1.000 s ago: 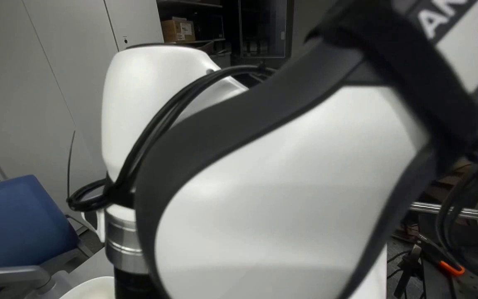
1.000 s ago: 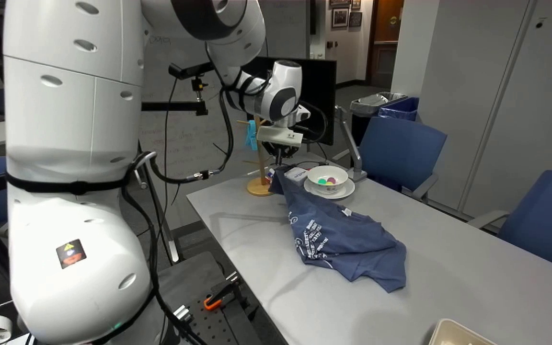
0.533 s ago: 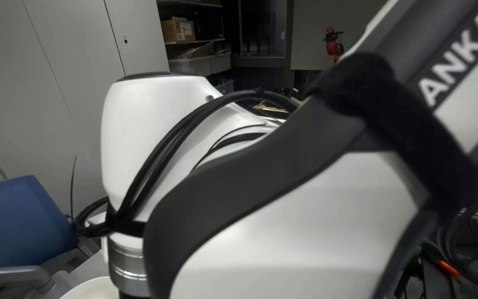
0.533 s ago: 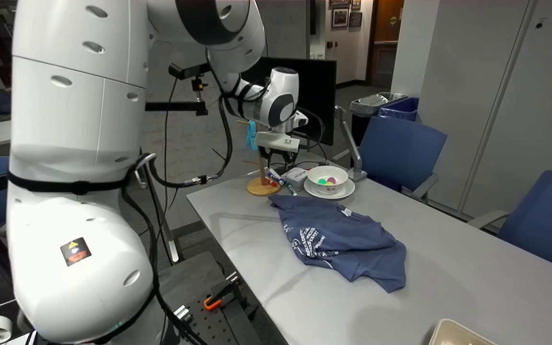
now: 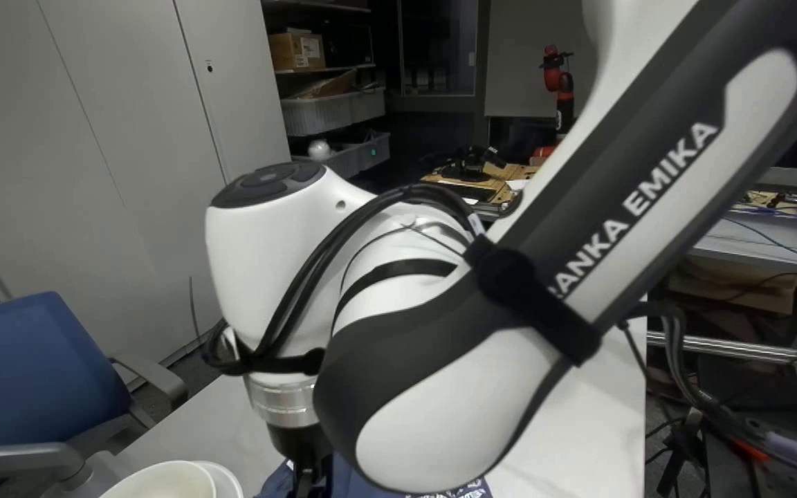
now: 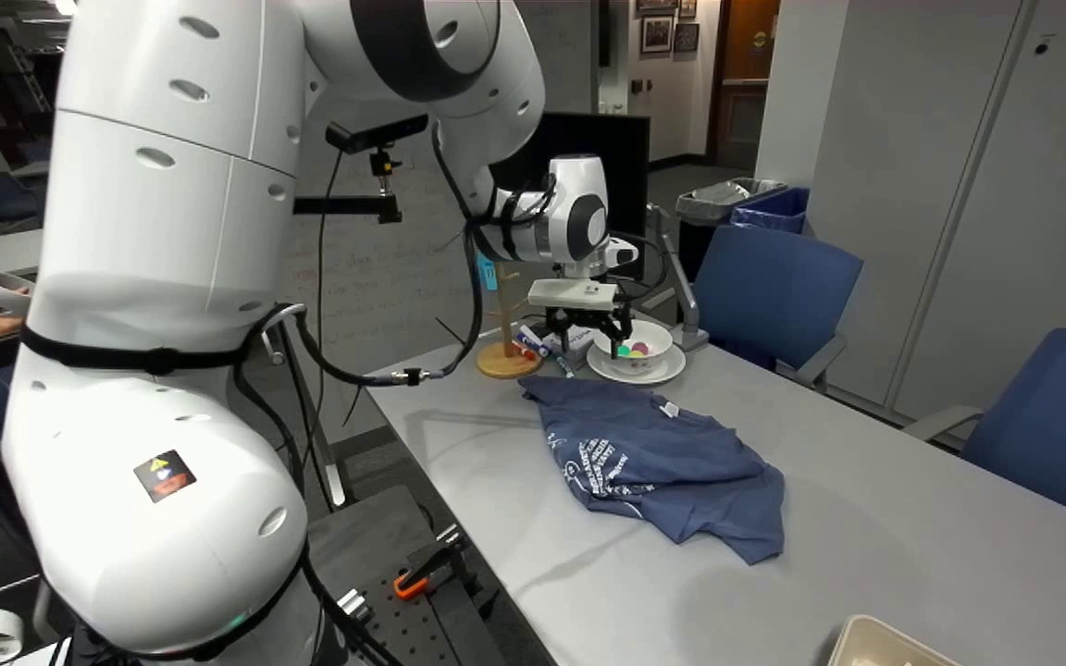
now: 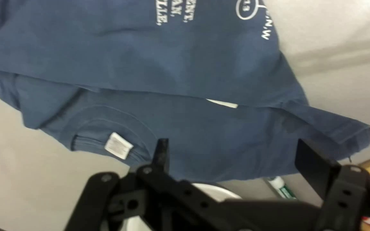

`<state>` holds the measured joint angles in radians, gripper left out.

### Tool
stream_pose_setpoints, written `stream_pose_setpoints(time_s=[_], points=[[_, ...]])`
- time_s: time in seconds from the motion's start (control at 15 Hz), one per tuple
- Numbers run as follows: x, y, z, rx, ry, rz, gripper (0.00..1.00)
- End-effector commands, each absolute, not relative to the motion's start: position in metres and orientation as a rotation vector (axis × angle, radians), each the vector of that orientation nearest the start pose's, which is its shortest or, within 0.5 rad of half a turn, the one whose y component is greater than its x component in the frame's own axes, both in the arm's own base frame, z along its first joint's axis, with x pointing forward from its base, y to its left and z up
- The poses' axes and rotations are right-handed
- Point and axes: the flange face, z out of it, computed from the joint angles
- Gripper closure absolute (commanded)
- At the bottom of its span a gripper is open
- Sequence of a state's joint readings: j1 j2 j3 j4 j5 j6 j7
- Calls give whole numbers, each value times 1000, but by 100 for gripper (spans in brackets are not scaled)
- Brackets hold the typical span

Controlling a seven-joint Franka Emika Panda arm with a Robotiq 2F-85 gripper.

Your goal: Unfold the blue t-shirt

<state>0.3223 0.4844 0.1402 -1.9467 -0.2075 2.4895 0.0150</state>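
Note:
The blue t-shirt [image 6: 653, 462] lies on the table, rumpled and partly folded over, with its white print showing. In the wrist view the t-shirt [image 7: 172, 73] fills the upper part; a layer edge crosses it, with the collar and a white tag below that edge at left. A sleeve end reaches out at the right. My gripper [image 7: 231, 142] stands open there, fingers far apart, with nothing gripped. An exterior view puts the gripper [image 6: 590, 344] above the table, just past the shirt's far edge and in front of the bowl. Elsewhere the arm covers most of the shirt [image 5: 364, 484].
A white bowl [image 6: 646, 337] with coloured balls sits on a plate [image 6: 667, 370] behind the shirt. Markers [image 6: 533, 340] and a wooden peg stand [image 6: 502, 361] are left of it. A beige tray [image 6: 875, 643] shows at the near edge. Blue chairs [image 6: 778, 287] line the far side.
A second ago the shirt's far corner was lifted in my gripper. The jaws have opened, the corner has dropped flat onto the table, and the gripper has shifted right toward the bowl.

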Motion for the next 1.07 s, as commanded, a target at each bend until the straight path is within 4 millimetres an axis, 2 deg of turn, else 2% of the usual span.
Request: stream_pose_setpoints(time_s=[0.0, 0.2, 0.33, 0.53, 0.73, 0.87, 1.0], points=[[595, 266, 223, -3195, -790, -87, 0], [615, 251, 206, -3265, -684, -35, 0], [620, 239, 192, -3302, -641, 14, 0], [623, 221, 167, -3326, -599, 89, 1], [622, 207, 146, -3330, -578, 141, 7], [621, 201, 135, -3323, -582, 158, 16], [620, 198, 125, -3322, -579, 167, 36]])
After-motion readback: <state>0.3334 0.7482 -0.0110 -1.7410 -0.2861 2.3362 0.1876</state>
